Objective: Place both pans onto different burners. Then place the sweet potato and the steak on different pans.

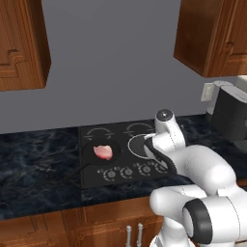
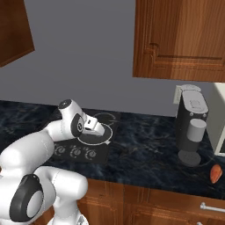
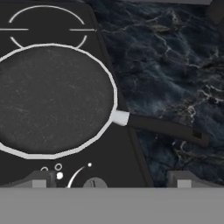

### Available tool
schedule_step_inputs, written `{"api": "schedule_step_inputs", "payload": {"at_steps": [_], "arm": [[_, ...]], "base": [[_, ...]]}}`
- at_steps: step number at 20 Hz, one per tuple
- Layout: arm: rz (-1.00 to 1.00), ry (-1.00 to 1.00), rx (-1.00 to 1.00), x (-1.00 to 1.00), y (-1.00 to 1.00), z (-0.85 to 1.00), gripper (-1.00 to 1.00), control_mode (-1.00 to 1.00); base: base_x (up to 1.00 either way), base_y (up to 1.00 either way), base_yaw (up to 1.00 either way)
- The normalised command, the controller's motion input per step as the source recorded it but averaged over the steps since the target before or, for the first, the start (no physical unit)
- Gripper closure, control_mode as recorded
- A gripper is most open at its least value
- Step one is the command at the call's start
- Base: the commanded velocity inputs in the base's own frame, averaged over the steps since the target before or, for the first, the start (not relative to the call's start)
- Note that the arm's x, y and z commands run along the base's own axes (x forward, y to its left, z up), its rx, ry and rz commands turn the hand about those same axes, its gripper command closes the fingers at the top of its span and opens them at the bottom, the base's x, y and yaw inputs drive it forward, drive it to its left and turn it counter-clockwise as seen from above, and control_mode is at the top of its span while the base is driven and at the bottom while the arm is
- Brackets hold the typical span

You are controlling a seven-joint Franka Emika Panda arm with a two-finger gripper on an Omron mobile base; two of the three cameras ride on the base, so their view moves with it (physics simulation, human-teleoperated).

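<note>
A simulated kitchen with brown wooden cabinets and a grey wall was shown, with a dark marbled tabletop (image 1: 38, 159) carrying a flat black cooktop (image 1: 120, 154). On the front left burner a matte black pan (image 1: 99, 153) was seen, with the pink steak (image 1: 102, 151) lying inside it. On the front right burner the rimmed pan (image 3: 50, 98) was set, empty, its dark handle (image 3: 166, 127) reaching out over the tabletop. The sweet potato (image 2: 215, 174) was found far off to the right, near the front edge of the tabletop, just beyond a coffee machine (image 2: 191, 127).

The tool (image 2: 93, 124) was held above the rimmed pan, its fingers spread wide apart with nothing between them.

The sweet potato was judged to be firm, fairly light and rounded, so it could roll or slip if pinched near an end. A hold across its thick middle, with the fingers closing on its narrow sides, was thought best. No real fragility was expected, so a firm squeeze could be tolerated. A long reach, or a drive of the base, was judged likely to be needed.
</note>
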Motion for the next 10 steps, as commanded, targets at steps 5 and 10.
{"api": "schedule_step_inputs", "payload": {"at_steps": [5, 10], "arm": [[0.00, 0.00, 0.00, 0.00, 0.00, 0.00, -1.00, 1.00], [0.00, 0.00, 0.00, 0.00, 0.00, 0.00, -1.00, 1.00]], "base": [[-0.39, 0.00, 0.00], [-0.27, 0.00, 0.00]]}}
